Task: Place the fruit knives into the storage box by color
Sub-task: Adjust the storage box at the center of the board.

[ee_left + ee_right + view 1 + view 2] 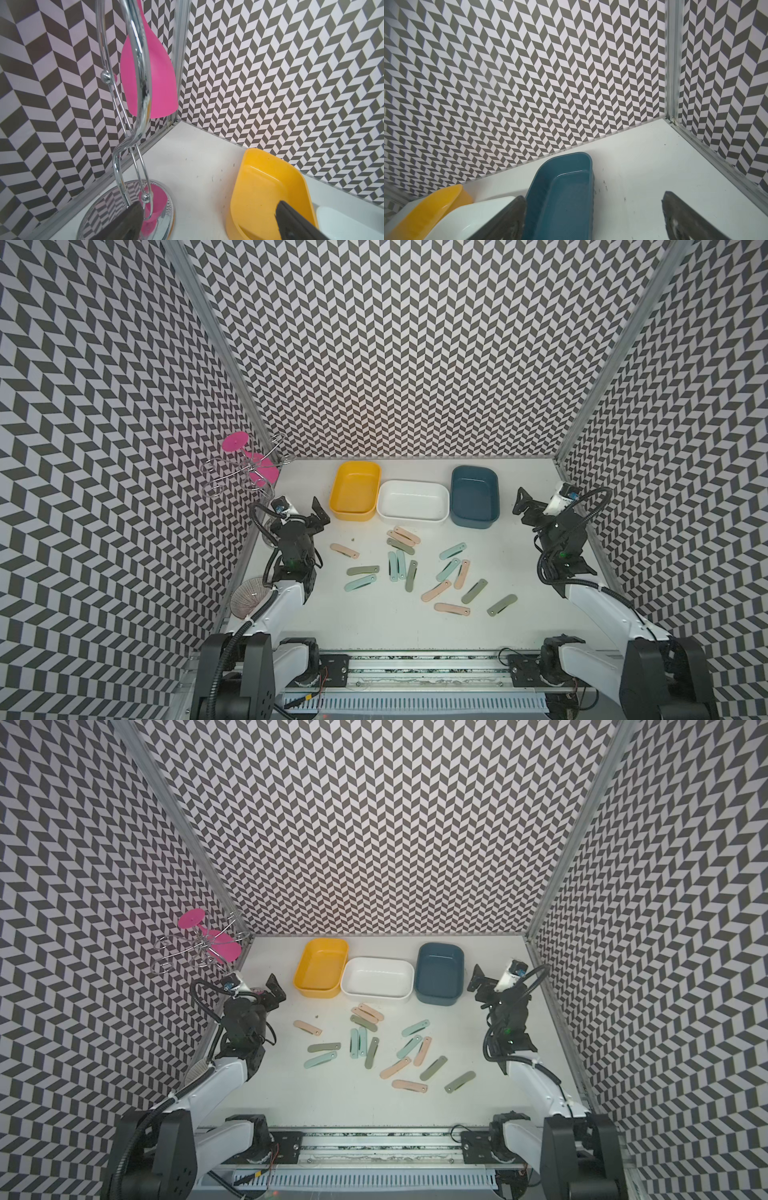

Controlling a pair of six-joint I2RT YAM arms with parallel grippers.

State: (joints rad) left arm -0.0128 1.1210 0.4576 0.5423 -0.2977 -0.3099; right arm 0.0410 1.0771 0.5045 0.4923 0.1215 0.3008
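Sixteen fruit knives (411, 576), as near as they can be counted, lie flat on the white bench (374, 635). All of them are scattered in the stretch between the left fingers (124, 222) and the right fingers (685, 218), set back toward the arm bases from both. By colour there are five mint-blue knives (360, 583), five sage knives (502, 605) and six peach-pink knives (344, 550). Two pink ones overlap beside a sage one in a small heap, so that last count could be five.

Three storage boxes stand in a row. One yellow box (355, 491) is just beside the left fingers, one dark blue box (473, 495) is just beside the right fingers, and one white box (413, 501) sits between them, touching the yellow.

Both pairs of fingers are spread wide and pinch nothing. Off to the outer side of the left fingers stands one chrome rack (245, 472) with one pink glass (153, 83) hung upside down.
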